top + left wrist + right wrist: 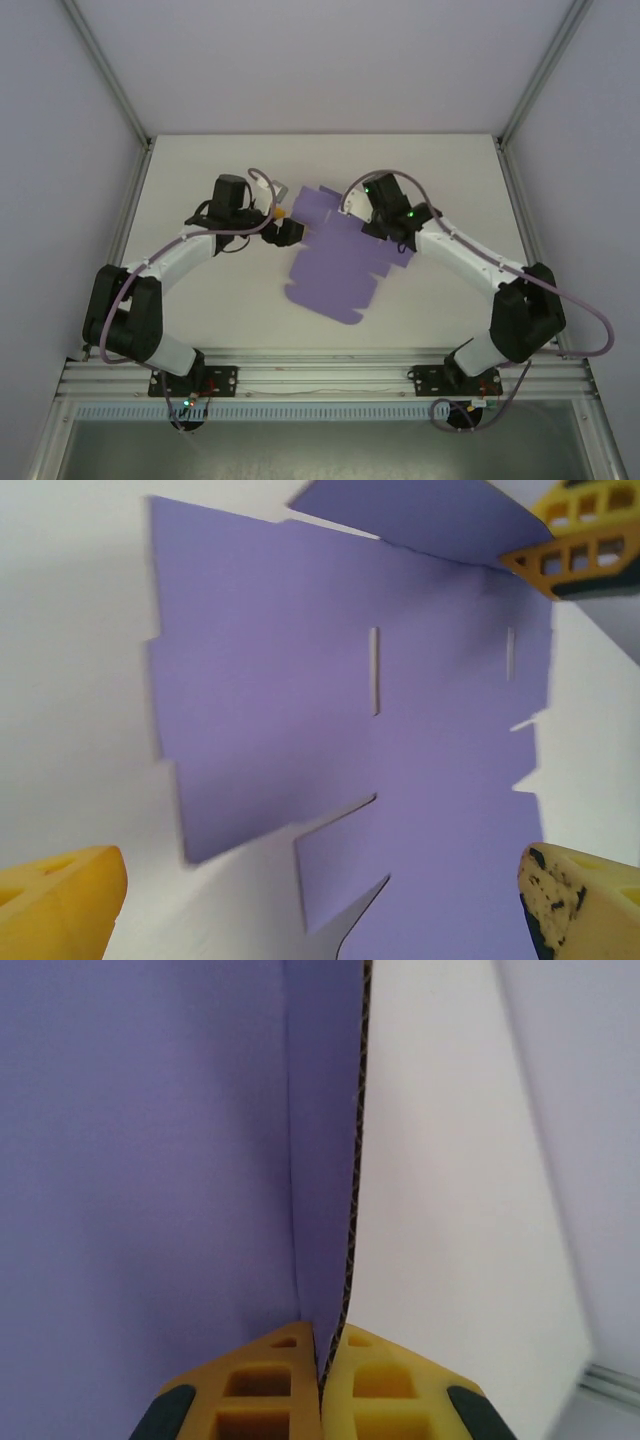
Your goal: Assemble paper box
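I see the paper box [335, 265] lying as a flat sheet in the middle of the bench [200, 300], my right gripper [322, 1345] pinching its raised far flap, my left gripper [322, 865] wide open at its left edge.

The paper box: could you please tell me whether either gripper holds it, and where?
The right gripper pinches the paper box by a raised flap's edge; the left gripper is open, holding nothing.

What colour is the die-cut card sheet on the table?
Plain matte purple, no print. The paper box shows best in the left wrist view.
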Motion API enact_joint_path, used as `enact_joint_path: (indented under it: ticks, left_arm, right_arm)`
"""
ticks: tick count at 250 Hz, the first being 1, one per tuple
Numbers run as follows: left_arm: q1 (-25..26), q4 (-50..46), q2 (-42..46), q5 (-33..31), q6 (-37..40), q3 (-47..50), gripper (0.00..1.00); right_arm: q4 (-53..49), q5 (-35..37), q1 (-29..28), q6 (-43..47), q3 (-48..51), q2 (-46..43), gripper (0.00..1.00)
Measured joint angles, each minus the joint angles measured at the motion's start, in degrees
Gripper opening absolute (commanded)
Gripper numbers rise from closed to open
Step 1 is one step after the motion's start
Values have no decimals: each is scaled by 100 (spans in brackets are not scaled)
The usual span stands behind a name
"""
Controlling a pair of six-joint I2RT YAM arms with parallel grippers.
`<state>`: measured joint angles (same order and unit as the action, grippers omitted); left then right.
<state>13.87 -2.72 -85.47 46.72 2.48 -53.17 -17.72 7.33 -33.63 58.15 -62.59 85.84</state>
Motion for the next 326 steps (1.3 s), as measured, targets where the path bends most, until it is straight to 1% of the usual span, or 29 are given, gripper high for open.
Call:
enact_joint_path:
  ticks: [29, 54, 74, 108, 117, 136, 151, 172, 177, 207, 224, 247, 282, 308, 326]
  left_arm:
    - [0, 149, 0, -435, -505, 74, 100]
    - [-2, 197, -7, -579, -905, 20, 100]
    - [-2, 160, -118, -507, -1220, -286, 100]
    - [2, 210, -507, -122, -1921, -1097, 100]
    - [2, 273, -597, 13, -2111, -1239, 97]
    - [2, 466, -787, 317, -2522, -1414, 93]
    - [2, 498, -973, 509, -2780, -1561, 87]
    - [31, 466, -1246, 682, -2970, -1808, 85]
    - [33, 448, -1305, 706, -2997, -1860, 83]
    - [131, 184, -1499, 758, -2981, -2144, 76]
    - [195, 31, -1519, 802, -2944, -2223, 76]
    - [227, -61, -1517, 837, -2942, -2223, 71]
    - [229, -44, -1486, 863, -2964, -2142, 70]
    - [254, -39, -1451, 887, -2970, -2052, 67]
    - [306, -46, -1451, 907, -3018, -2048, 62]
  right_arm:
    - [1401, 852, -284, 603, 800, 190, 0]
    - [2345, 1228, -466, 901, 1158, 439, 0]
    - [3008, 1344, -562, 1043, 1443, 479, 0]
    - [3587, 1434, -647, 1102, 1515, 481, 0]
    - [3724, 1432, -654, 1099, 1515, 479, 0]
    - [3858, 1410, -651, 1093, 1515, 466, 0]
    - [3864, 1366, -651, 1071, 1515, 442, 0]
    - [3864, 1276, -651, 1062, 1513, 402, 0]
    - [3864, 1257, -651, 1056, 1513, 398, 0]
    - [3829, 1163, -651, 1051, 1513, 393, 0]
    - [3779, 1099, -649, 1008, 1504, 393, 0]
    - [3663, 1036, -629, 905, 1480, 393, 0]
    - [3665, 887, -531, 658, 1469, 393, 0]
    - [3665, 772, -474, 498, 1469, 393, 0]
    - [3683, 723, -444, 337, 1469, 376, 0]
